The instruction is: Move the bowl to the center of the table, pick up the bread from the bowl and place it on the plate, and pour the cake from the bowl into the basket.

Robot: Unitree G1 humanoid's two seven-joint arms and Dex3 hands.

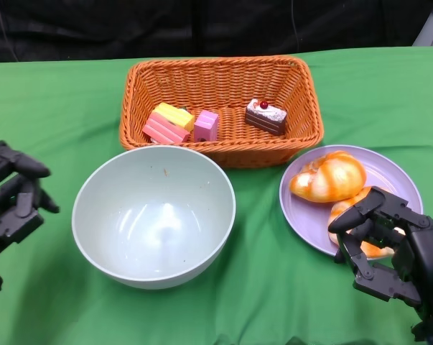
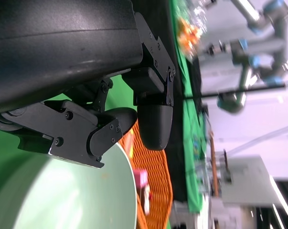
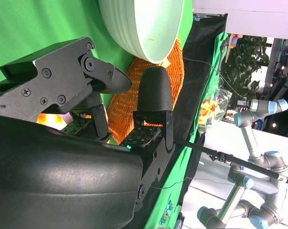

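Matte black left hand (image 1: pixel 11 198) and right hand (image 1: pixel 388 244), blocky screw-studded finger links, rounded glossy shells.

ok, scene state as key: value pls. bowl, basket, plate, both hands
bowl: pale green round bowl, empty, upright, in front of the basket
basket: orange woven wicker basket, holds four cake pieces
plate: purple round plate, holds two glazed bread rolls
left hand: left hand beside the bowl, holds nothing
right hand: right hand over the near roll; grip unclear
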